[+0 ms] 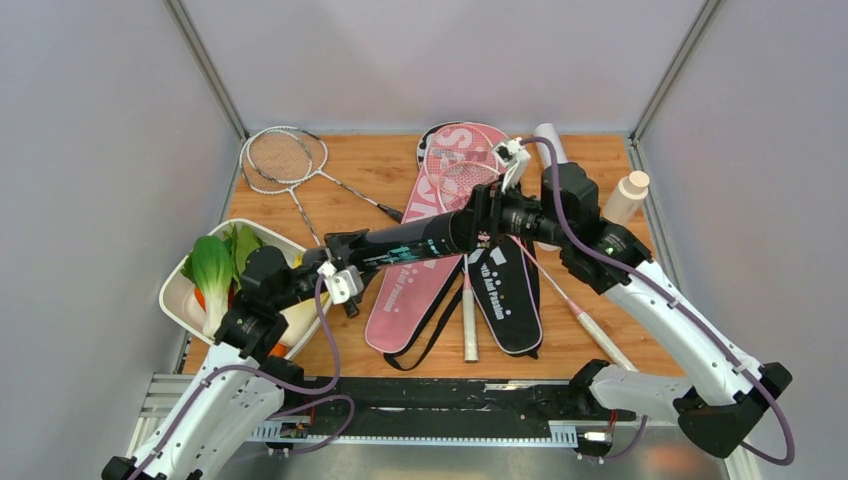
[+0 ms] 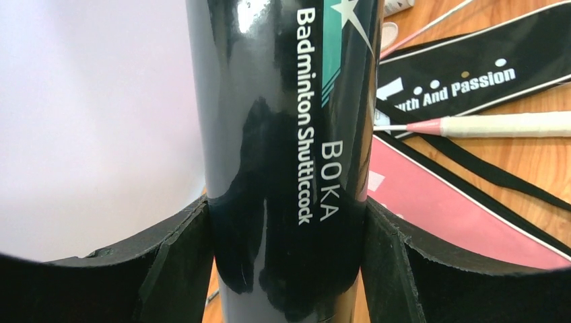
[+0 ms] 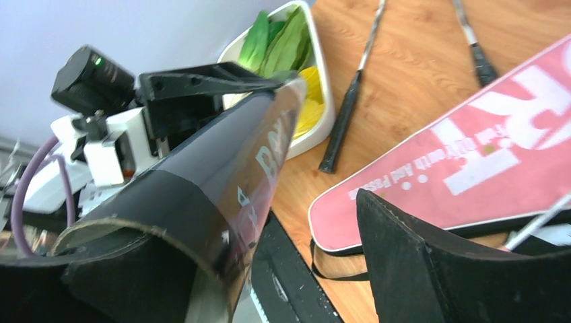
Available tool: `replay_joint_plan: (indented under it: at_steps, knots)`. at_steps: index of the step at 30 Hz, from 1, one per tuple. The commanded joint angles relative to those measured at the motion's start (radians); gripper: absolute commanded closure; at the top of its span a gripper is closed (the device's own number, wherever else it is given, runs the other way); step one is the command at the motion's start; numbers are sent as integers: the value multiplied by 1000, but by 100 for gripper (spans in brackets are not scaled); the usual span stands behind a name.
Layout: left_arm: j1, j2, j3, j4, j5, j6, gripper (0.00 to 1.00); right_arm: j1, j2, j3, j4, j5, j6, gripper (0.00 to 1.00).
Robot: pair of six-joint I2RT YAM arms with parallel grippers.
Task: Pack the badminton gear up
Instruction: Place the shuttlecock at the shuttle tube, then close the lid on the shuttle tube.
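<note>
My left pincer (image 2: 288, 249) clamps the black BOKA shuttlecock tube (image 1: 420, 240), whose open end lies at my right pincer's (image 1: 484, 216) left finger.

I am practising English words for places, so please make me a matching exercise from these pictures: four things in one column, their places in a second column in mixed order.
Things:
1. black tube
2. white tray
3. small white bottle
4. silver rackets

Places:
A. far left part of the table
B. gripped by the left gripper
C. right edge of the table
D. left edge of the table, holding vegetables

Pairs: 1-B, 2-D, 3-C, 4-A
</note>
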Motion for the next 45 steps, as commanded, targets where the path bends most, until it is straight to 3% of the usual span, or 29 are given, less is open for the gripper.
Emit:
replay_joint_plan:
  at_steps: [1,11,13,18,22,31,36,45]
  knots:
    - [-13,-29,48,101,-25,22,98,-48,-91,72,-19,171,19,16]
    - [-14,-43,44,89,-75,9,98,-53,-163,165,-101,298,-29,18]
    - [-14,-49,46,69,-95,1,98,-53,-168,137,-99,371,-36,22]
    - [-13,-86,40,76,-147,-50,96,-66,-149,2,-100,724,-105,36]
    - [-14,-142,28,124,-118,-91,96,-116,-85,-100,-104,793,-149,46]
    - [-14,-204,-55,281,79,-269,96,-338,184,-228,-91,761,-167,66]
    - [-15,-231,-88,345,91,-348,96,-439,321,-229,-28,683,-195,67]
    - [-17,-236,-85,333,91,-344,96,-537,567,-146,30,577,-242,70]
